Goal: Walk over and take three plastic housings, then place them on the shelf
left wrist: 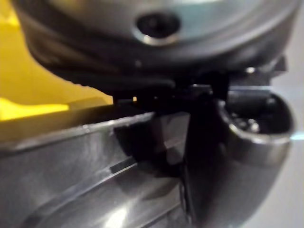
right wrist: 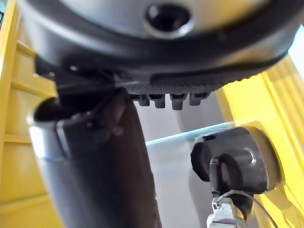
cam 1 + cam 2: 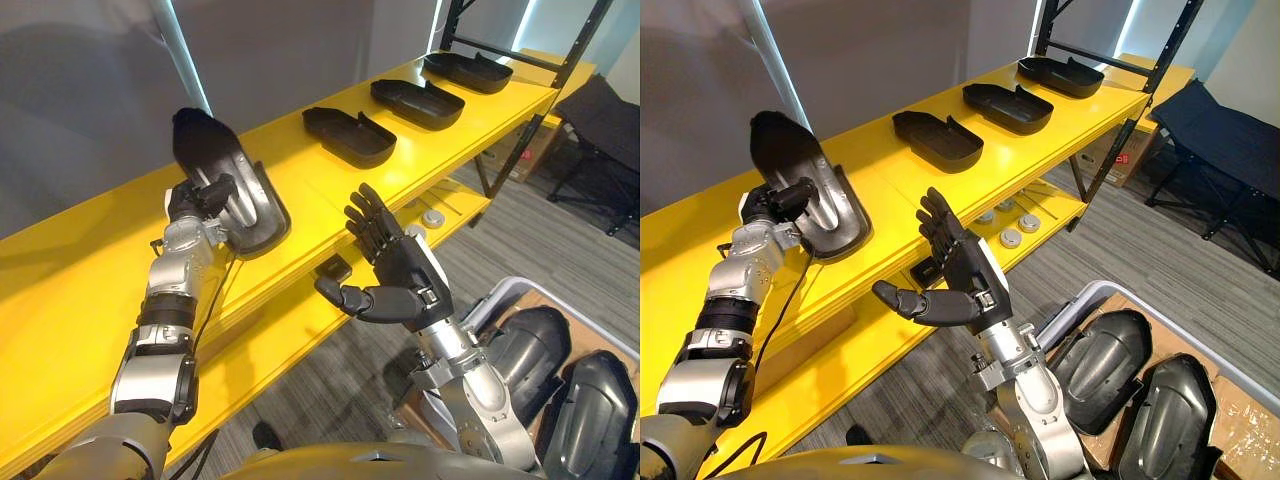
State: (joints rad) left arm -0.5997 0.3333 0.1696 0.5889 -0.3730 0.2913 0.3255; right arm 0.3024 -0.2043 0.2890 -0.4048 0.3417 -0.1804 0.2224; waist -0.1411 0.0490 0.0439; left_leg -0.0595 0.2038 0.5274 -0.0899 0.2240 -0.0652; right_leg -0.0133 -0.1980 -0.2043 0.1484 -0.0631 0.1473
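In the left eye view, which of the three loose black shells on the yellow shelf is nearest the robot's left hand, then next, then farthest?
From the left hand, gripping a fourth housing:
1. Near housing, next along the shelf to its right.
2. Middle housing, further right.
3. Far housing, at the shelf's far end.

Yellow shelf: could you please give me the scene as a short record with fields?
Left robot hand: shut on a black housing, tilted, its lower end on the yellow shelf
Right robot hand: open, empty, before the shelf edge
Shelf housings: three, lying in a row
Crate: two spare housings inside
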